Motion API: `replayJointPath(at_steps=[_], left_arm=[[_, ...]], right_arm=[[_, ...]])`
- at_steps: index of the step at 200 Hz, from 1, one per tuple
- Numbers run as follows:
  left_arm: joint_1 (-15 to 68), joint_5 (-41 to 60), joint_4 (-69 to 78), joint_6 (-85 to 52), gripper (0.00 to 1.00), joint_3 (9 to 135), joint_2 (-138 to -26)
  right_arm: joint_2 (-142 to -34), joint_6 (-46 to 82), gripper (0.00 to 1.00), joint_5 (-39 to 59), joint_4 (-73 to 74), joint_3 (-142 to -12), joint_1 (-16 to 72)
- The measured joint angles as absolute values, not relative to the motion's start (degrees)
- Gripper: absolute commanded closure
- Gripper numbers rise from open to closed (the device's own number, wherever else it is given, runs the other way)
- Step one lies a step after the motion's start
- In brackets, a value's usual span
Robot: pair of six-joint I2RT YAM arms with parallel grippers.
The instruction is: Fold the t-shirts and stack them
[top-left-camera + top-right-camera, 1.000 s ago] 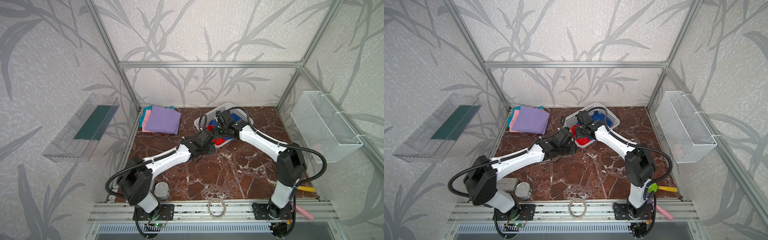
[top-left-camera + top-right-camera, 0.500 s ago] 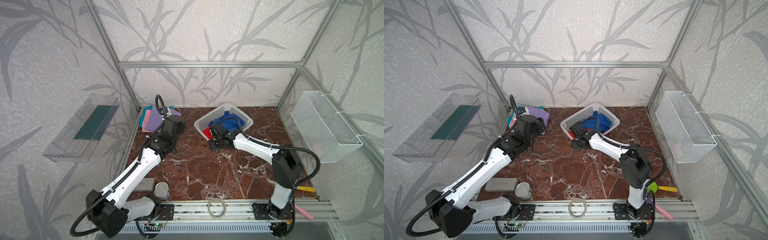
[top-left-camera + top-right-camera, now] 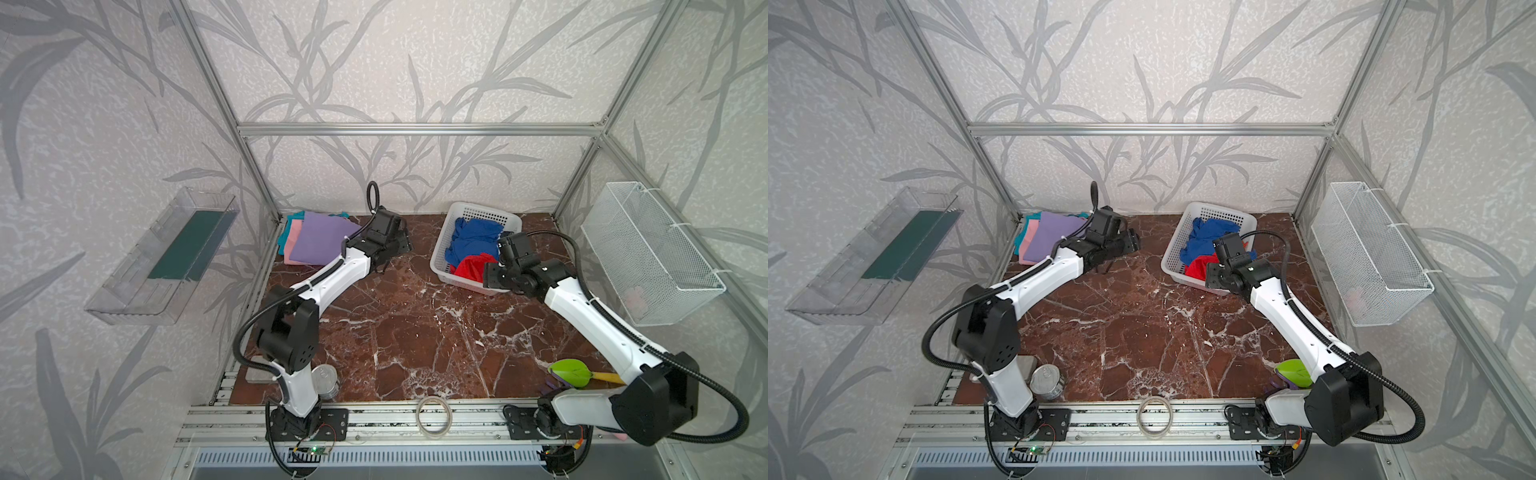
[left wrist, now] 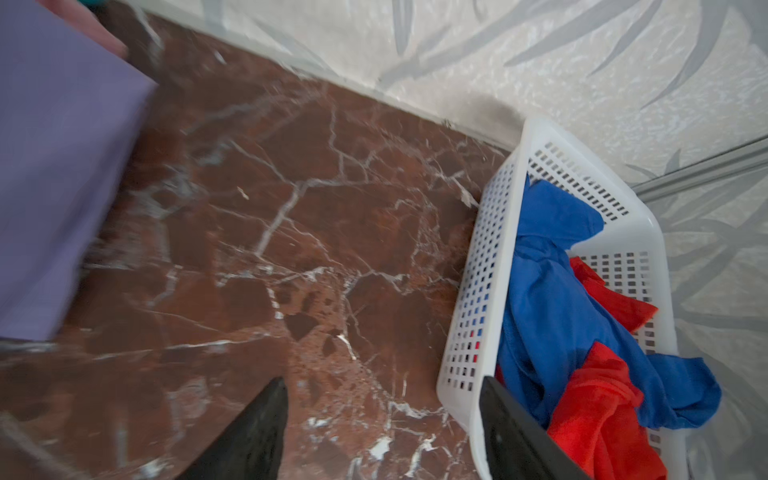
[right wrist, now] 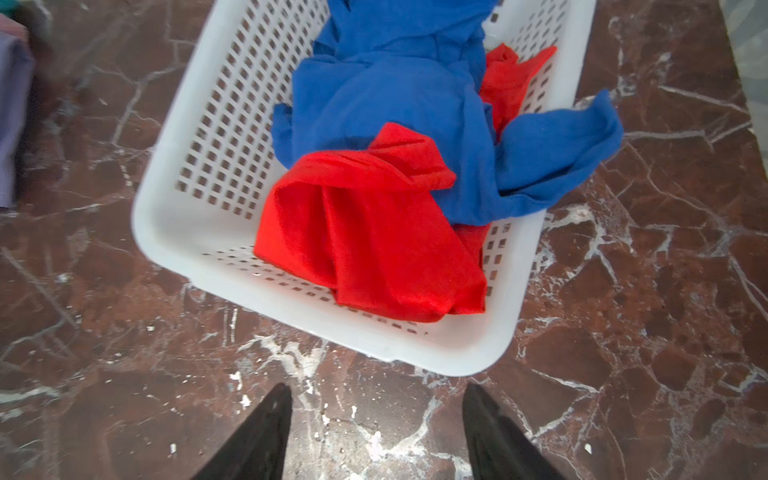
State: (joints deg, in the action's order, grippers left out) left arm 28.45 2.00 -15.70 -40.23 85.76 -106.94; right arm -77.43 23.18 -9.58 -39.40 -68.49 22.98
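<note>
Left arm stretches from its base toward one o'clock, left gripper (image 4: 382, 384) low over the counter, fingers (image 4: 257, 436) spread wide. Right arm angles toward eleven o'clock, right gripper (image 5: 376, 388) tipped down, fingers parted.

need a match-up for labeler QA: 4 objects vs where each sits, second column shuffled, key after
Column A
1. lavender t-shirt
2. red t-shirt
3. metal can
4. wire basket

Column B
a. beside the base of the left arm, near edge
b. crumpled in the white plastic basket
c. hung on the right wall
d. lying on the pink t-shirt, far left corner

Pairs: 1-d, 2-b, 3-a, 4-c
</note>
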Motion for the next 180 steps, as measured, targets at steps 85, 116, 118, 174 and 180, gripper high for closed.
replayJointPath(at_steps=[85, 116, 118, 174, 180], left_arm=[[40.73, 12.95, -13.82, -46.02, 0.39, 91.74, -118.72], [41.28, 16.75, -9.54, -48.31, 0.40, 85.54, -116.29], [41.15, 16.84, -9.32, -48.45, 0.40, 84.75, -115.72], [31.57, 11.60, -11.73, -46.89, 0.37, 65.30, -85.82], [30.22, 9.85, -12.16, -46.46, 0.37, 63.81, -81.73]], right_arm=[[-94.61, 24.01, 0.27, -7.33, -39.27, -83.83, 27.20], [-102.15, 23.99, 0.27, -7.81, -39.27, -89.01, 26.28], [-102.63, 24.01, 0.27, -7.68, -39.27, -89.27, 26.37], [-115.57, 23.94, 0.31, -6.13, -40.49, -102.13, 28.86], [-116.86, 23.99, 0.35, -6.17, -40.73, -103.55, 29.08]])
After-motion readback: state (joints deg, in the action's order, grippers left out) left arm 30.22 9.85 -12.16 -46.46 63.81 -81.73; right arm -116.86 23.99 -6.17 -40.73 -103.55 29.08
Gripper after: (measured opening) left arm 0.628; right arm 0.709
